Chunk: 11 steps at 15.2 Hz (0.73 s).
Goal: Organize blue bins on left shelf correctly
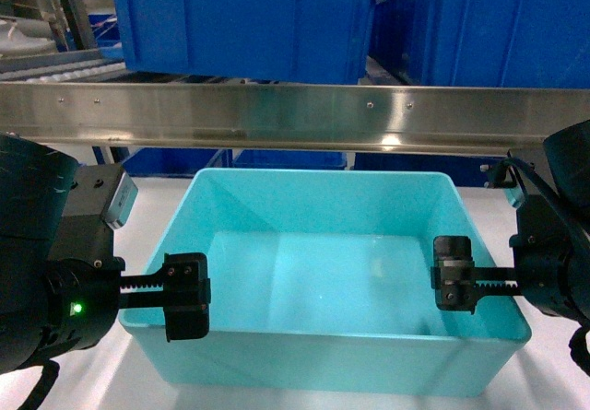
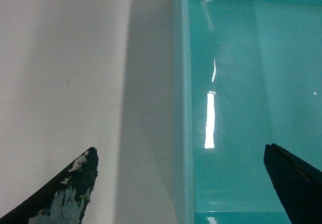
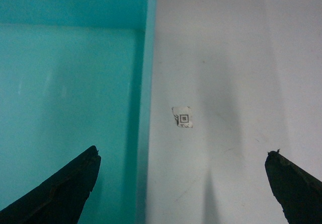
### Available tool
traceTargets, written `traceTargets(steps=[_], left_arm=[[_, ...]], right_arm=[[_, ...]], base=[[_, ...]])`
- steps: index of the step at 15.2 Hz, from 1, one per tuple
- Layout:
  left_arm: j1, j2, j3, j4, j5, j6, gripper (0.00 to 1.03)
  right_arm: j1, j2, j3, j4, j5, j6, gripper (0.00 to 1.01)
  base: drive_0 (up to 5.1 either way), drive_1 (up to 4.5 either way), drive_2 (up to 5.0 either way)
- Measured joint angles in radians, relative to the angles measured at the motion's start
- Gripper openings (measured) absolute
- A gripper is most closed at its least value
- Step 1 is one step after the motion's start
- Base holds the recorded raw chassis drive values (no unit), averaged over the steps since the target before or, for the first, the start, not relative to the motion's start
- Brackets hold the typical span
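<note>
Turquoise bin [image 1: 323, 272] sits open-top and empty on the white tabletop [image 2: 60, 58], just in front of and below the steel front bar of the left shelf [image 1: 295, 115], so it has not yet been put on the rack. Behind that bar, 2 darker royal-blue bins [image 1: 249, 18] stand on an upper tier. Both arms are positioned at the bin's short ends: the left gripper [image 2: 183, 183] is spread wide and straddles the left wall, with 1 finger outside over the table and the other inside the bin, and the right gripper [image 3: 181, 183] is likewise wide apart across the right wall. Neither appears to be pinching the rim yet; the wrist views show clear gaps on both sides of each wall. A small square code sticker [image 3: 182, 117] lies on the table beside the right wall. By my reading the task is early: closing on both walls, lifting, and placing on the shelf all remain.
</note>
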Motion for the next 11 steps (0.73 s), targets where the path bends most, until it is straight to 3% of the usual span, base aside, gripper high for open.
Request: traceTargets(steps=[3, 6, 11], left_arm=[[0.0, 0.0, 0.0, 0.0, -0.005, 0.001, 0.95], [-0.001, 0.0, 0.0, 0.005, -0.005, 0.0, 0.55], [-0.008, 0.0, 0.003, 0.006, 0.007, 0.001, 0.12]], right_arm=[[0.001, 0.021, 0.0, -0.014, 0.034, 0.0, 0.98], [0.002, 0.02, 0.0, -0.014, 0.03, 0.0, 0.63], [0.009, 0.02, 0.0, -0.013, 0.014, 0.0, 0.18]], base=[[0.0, 0.0, 0.0], [0.0, 0.0, 0.0], [0.0, 0.0, 0.0]])
